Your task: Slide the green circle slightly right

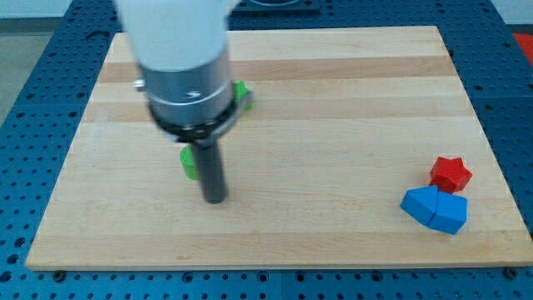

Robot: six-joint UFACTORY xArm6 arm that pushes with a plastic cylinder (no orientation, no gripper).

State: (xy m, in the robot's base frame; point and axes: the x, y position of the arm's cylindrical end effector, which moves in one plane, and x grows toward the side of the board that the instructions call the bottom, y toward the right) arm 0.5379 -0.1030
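The green circle (188, 162) is lying on the wooden tabletop (333, 125) toward the view's left, mostly hidden behind my rod; only a green sliver is showing at the rod's left edge. My tip (216, 199) is moving just below and to the right of it, apparently touching or nearly so. There is no hand here, only a bare rod, so nothing is opening or holding. The block is probably light, rigid and smooth, sliding easily; being round, it may be rolling off a glancing push, so contact belongs on its left side. Another green block (242, 93) is peeking out by the arm's housing. A red star (450, 173) and blue blocks (434, 208) are sitting well apart at the lower right
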